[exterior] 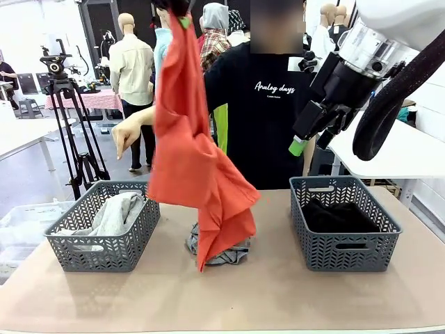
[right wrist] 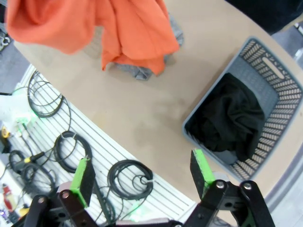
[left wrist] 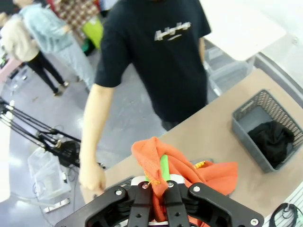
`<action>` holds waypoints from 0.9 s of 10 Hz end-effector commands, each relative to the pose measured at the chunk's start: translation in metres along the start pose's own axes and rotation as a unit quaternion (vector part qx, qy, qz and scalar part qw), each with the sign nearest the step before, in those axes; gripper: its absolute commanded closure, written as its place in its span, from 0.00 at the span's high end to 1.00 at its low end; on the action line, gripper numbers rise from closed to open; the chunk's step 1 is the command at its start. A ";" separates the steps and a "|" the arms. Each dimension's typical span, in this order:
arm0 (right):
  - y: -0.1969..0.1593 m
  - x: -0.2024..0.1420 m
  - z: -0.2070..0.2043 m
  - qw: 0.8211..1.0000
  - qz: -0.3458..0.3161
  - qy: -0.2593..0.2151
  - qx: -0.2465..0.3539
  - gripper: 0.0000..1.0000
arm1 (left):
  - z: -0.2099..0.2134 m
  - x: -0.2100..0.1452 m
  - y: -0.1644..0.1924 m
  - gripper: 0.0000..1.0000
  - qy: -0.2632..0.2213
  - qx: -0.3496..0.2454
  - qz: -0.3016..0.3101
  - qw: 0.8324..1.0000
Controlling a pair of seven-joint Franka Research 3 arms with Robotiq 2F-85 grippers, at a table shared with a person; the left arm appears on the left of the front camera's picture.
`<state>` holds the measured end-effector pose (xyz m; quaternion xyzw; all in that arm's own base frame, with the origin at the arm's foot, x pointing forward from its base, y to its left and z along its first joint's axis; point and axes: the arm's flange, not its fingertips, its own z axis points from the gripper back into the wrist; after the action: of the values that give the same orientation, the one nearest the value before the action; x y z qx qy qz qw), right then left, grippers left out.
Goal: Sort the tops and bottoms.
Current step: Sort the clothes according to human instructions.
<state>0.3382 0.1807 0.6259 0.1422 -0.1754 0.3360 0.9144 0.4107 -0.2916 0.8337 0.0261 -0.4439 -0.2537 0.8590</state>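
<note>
A pale brown, smooth-topped desk [exterior: 292, 299] is seen across the bottom of the front view. Behind it, a grey polished floor [exterior: 28, 181] is lit brightly from the upper left. A black camera tripod [exterior: 55, 67] is set at the left, near a white table [exterior: 21, 136]. A table draped in pink cloth [exterior: 87, 99] is placed farther back. Another white table [exterior: 396, 149] is found at the right edge. In the right wrist view, a white slatted panel [right wrist: 102, 142] strewn with coiled black cables [right wrist: 113, 176] is shown at lower left.
</note>
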 end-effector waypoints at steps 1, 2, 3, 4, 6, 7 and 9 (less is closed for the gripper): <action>-0.001 -0.005 -0.002 1.000 0.001 0.004 -0.005 1.00 | -0.002 -0.005 0.011 0.00 0.008 0.046 0.041 0.998; -0.001 -0.005 -0.002 1.000 0.001 0.004 -0.005 1.00 | 0.000 0.000 0.000 0.00 0.000 0.000 0.000 1.000; -0.001 -0.005 -0.002 1.000 0.001 0.004 -0.005 1.00 | 0.000 0.000 0.000 0.00 0.000 0.000 0.000 1.000; -0.001 -0.005 -0.002 1.000 0.001 0.004 -0.005 1.00 | 0.000 0.000 0.000 0.00 0.000 0.000 0.000 1.000; -0.001 -0.005 -0.002 1.000 0.001 0.004 -0.005 1.00 | -0.005 -0.001 0.000 0.00 0.007 0.009 0.005 1.000; -0.001 -0.005 -0.002 1.000 0.001 0.004 -0.005 1.00 | 0.001 0.000 0.030 0.00 0.011 0.053 0.017 0.998; -0.001 -0.005 -0.002 1.000 0.001 0.004 -0.005 1.00 | 0.027 0.000 0.083 0.00 0.018 0.114 0.034 0.993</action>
<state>0.3382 0.1805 0.6259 0.1425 -0.1754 0.3359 0.9144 0.4295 -0.2347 0.8525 0.0782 -0.4485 -0.1947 0.8688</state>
